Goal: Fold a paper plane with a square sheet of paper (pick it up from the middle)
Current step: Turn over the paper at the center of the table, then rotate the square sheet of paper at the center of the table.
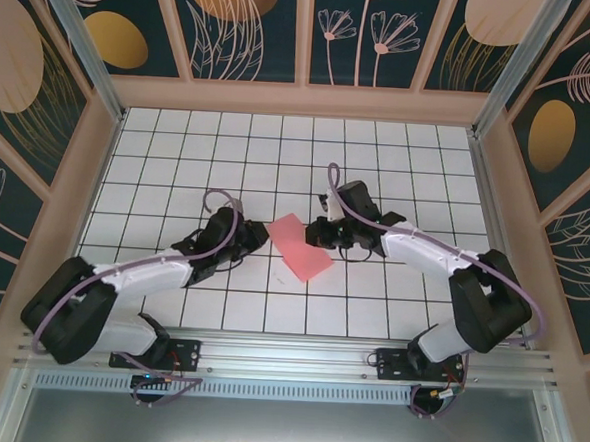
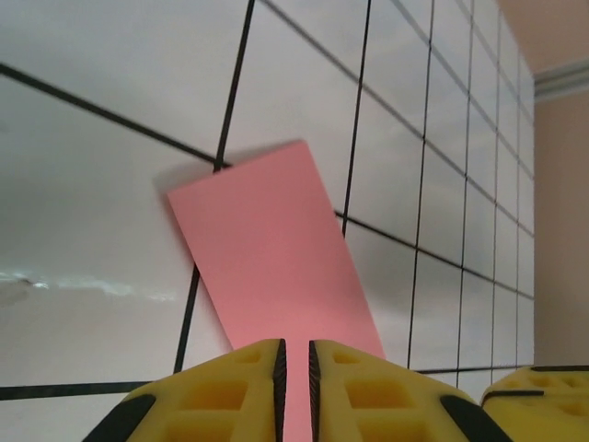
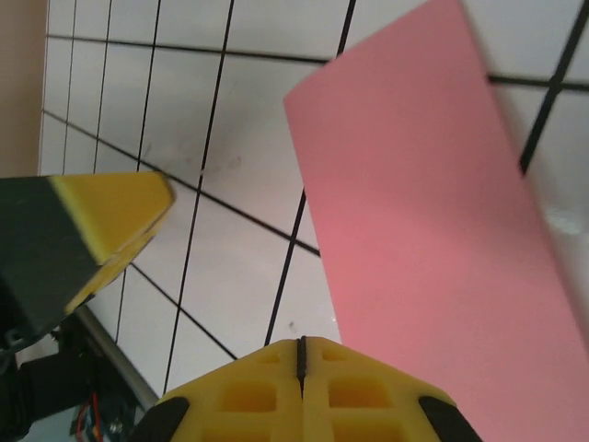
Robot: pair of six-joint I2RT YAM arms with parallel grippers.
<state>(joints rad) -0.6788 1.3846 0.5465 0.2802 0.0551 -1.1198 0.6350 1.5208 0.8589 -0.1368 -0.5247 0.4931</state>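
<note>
**Pink sheet flat between two closed-in grippers**

From above I see the sheet (image 1: 299,246) lying flat near the middle of the table (image 1: 179,144), set at a slant across the black grid lines. It reads as a plain salmon oblong with crisp straight edges and sharp corners, matte against the glossy white tiles.

My left gripper (image 1: 257,234) hovers over the sheet's left corner. On its wrist camera the yellow fingers (image 2: 248,391), moulded with square hollows, stand a thin slit apart, and pink shows through that slit. They do not nip the paper but only hang over it.

My right gripper (image 1: 320,233) is at the sheet's opposite side. On its own camera the right gripper (image 3: 301,348) has its ribbed yellow pads pressed tight together, one dark seam between them, with nothing in the seam. The sheet (image 3: 433,212) lies just beside them, stretching away smooth and uncreased
</note>
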